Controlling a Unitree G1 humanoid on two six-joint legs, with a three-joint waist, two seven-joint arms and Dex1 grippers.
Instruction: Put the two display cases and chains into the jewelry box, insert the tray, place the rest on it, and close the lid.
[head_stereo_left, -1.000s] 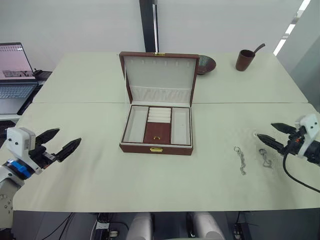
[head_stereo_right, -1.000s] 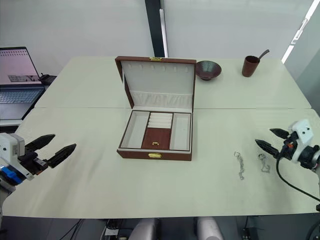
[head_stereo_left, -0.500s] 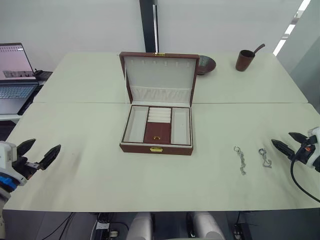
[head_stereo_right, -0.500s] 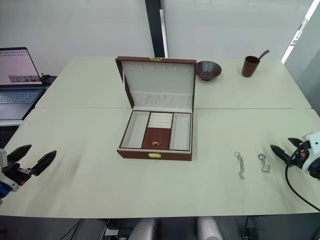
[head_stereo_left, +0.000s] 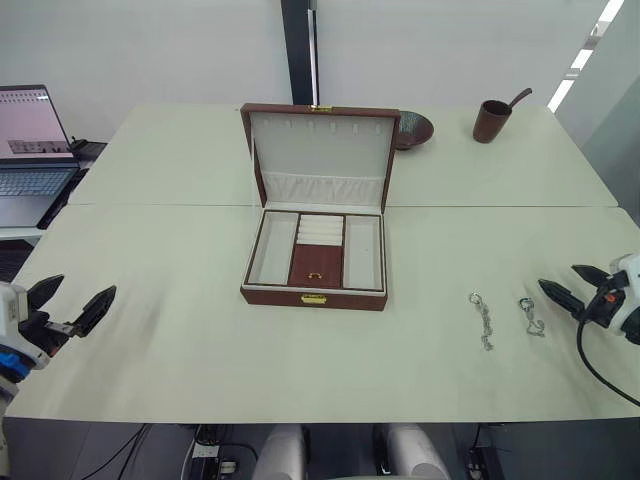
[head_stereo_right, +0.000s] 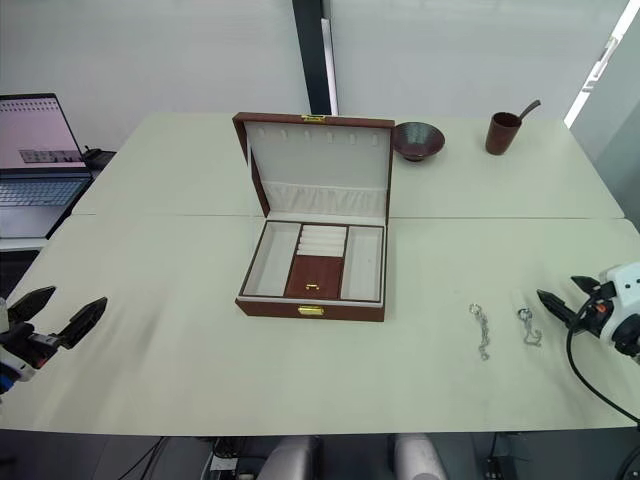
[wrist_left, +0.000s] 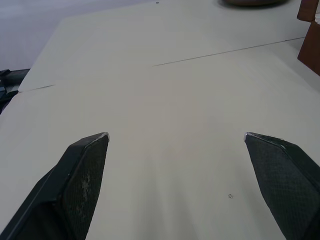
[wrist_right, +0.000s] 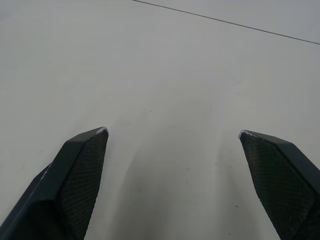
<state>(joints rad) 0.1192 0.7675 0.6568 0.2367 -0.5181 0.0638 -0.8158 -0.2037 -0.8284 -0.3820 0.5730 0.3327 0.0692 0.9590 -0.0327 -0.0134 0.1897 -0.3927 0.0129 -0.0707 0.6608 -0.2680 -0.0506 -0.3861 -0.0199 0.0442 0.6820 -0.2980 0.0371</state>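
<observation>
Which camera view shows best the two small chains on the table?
The right eye view: both chains lie in plain sight beside the right hand. The left eye view shows them equally well. In the wrist views I see bare table.

Illumination is bright, even and diffuse. The table (head_stereo_left: 180, 330) shows no glare. The jewelry box (head_stereo_left: 315, 252) casts only a faint, soft shadow at its front edge. Head views are sharp.
</observation>
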